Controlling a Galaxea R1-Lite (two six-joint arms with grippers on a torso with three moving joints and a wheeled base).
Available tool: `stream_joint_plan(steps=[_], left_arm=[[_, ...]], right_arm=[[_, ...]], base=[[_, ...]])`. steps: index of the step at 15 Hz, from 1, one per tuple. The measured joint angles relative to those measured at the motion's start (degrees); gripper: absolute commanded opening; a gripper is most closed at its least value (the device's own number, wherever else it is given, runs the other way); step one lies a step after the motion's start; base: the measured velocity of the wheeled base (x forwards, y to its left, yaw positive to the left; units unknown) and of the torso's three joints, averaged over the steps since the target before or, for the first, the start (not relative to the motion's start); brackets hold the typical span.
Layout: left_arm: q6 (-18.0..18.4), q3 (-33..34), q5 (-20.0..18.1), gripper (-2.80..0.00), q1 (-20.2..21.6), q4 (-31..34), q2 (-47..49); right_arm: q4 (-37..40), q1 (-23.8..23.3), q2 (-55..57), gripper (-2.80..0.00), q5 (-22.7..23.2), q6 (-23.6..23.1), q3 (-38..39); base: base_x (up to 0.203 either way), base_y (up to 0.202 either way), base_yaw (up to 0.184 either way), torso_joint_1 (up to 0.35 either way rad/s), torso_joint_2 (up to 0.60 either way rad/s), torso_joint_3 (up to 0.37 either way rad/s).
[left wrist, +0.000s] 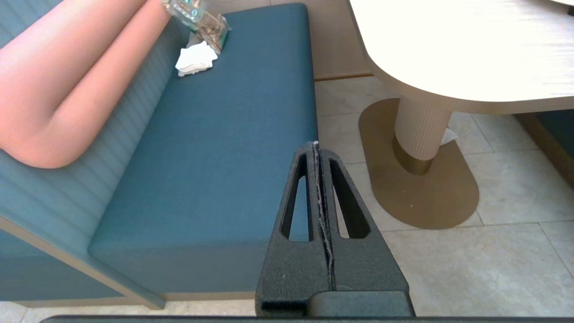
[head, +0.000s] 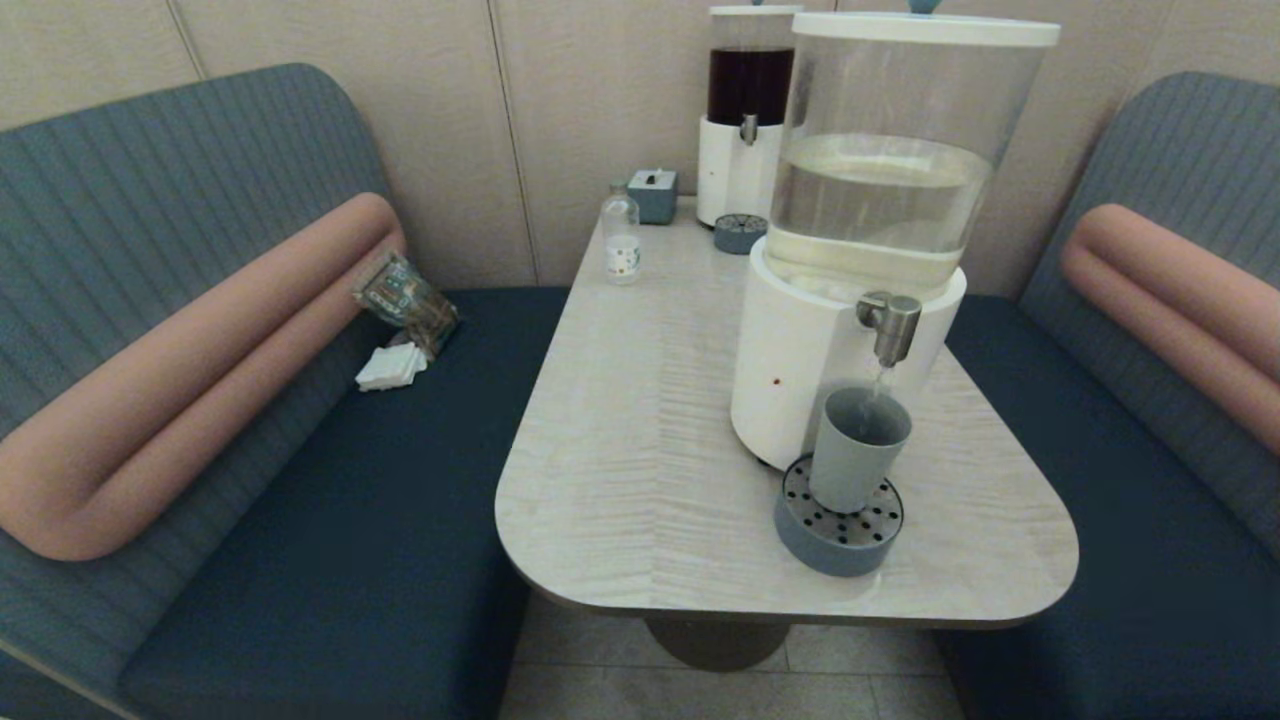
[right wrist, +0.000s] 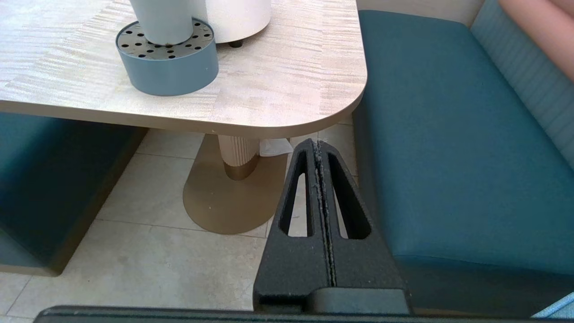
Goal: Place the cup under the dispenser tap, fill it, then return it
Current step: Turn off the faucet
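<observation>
Below the surface edge: both pincers are held low over the floor, away from the work, and neither appears in the head view.
Right pincer (right wrist: 319, 146): clenched on nothing, fingers pressed flat together; it is held beside the right bench seat (right wrist: 448, 148), with the surface (right wrist: 278, 80) ahead of and above it.
Left pincer (left wrist: 316, 147): clenched on nothing as well; it is held beside the left bench seat (left wrist: 224, 134), with the pedestal (left wrist: 421, 130) of the surface ahead of it.
Cup (head: 858, 448): stood upright on the perforated drip tray (head: 838, 530), well ahead of and above the right pincer, touched by neither pincer.
Dispenser tap (head: 890, 322): found directly above the cup's mouth; a thin stream is seen falling from it into the cup.
Large dispenser (head: 880, 200): set just behind the tray, its clear tank partly filled with pale liquid.
Drip tray from the right wrist: seen close to the near edge of the surface, with the cup's base (right wrist: 162, 20) on it.
Far end of the surface: a small clear bottle (head: 621, 240), a tissue box (head: 653, 195) and a smaller dark-liquid dispenser (head: 745, 120) are placed there.
</observation>
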Motion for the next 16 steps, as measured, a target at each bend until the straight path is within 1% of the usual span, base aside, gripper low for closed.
stream_joint_plan(steps=[1,2,3,5,6,8,10,11,12,13,14,15,16], left_arm=[[-0.09,-0.4,-0.13,-2.8,0.02,-0.2,0.0],[-0.28,-2.46,-0.48,-2.8,0.02,0.05,0.05],[-0.59,-6.06,-1.35,-2.8,0.02,0.74,0.35],[-2.96,-15.43,-3.95,-2.8,-0.02,3.13,2.78],[-5.64,-20.76,-5.87,-2.8,-0.06,4.17,5.54],[-13.07,-31.35,-11.46,-2.8,-0.09,5.43,13.5],[-22.54,-40.65,-18.74,-2.8,-0.1,5.15,23.63],[-27.09,-43.58,-22.09,-2.8,-0.11,3.81,28.36],[-32.72,-45.93,-25.7,-2.8,-0.16,1.12,33.6],[-39.59,-47.66,-28.66,-2.8,-0.25,-3.08,38.73],[-47.35,-48.88,-30.61,-2.8,-0.34,-8.22,43.24],[-56.17,-49.87,-31.88,-2.8,-0.43,-13.94,47.82],[-64.23,-50.54,-32.35,-2.8,-0.74,-18.81,51.84]], right_arm=[[0.0,0.0,0.0,-2.8,0.0,0.0,0.0],[0.0,0.0,0.0,-2.8,0.02,0.01,0.0],[0.02,0.0,0.0,-2.8,0.01,0.0,0.0],[-0.02,0.0,0.0,-2.8,0.02,0.0,0.0],[0.0,0.0,0.0,-2.8,0.0,0.01,0.0],[-0.02,0.0,0.0,-2.8,0.02,0.0,0.0],[0.0,0.0,0.0,-2.8,0.01,0.0,0.0],[-0.02,0.0,0.0,-2.8,0.0,0.01,0.0],[0.0,0.0,0.0,-2.8,0.0,0.01,0.0],[-0.01,0.0,0.0,-2.8,0.02,0.0,0.0],[-0.01,0.0,0.0,-2.8,0.0,-0.02,0.0],[-0.02,0.0,0.0,-2.8,0.02,0.01,0.0],[0.0,0.0,0.0,-2.8,0.02,0.0,0.0]], base=[[0.0,0.0,0.0,0.0,0.0,0.0],[0.0,0.0,0.0,0.0,0.0,0.0],[0.0,0.0,0.0,0.0,0.0,0.0],[0.0,0.0,0.0,0.0,0.0,0.0],[0.0,0.0,0.0,0.0,0.0,0.0],[0.0,0.0,0.0,0.0,0.0,0.0],[0.0,0.0,0.0,0.0,0.0,0.0],[0.0,0.0,0.0,0.0,0.0,0.0],[0.0,0.0,0.0,0.0,0.0,0.0],[0.0,0.0,0.0,0.0,0.0,0.0],[0.0,0.0,0.0,0.0,0.0,0.0],[0.0,0.0,0.0,0.0,0.0,0.0],[0.0,0.0,0.0,0.0,0.0,0.0]])
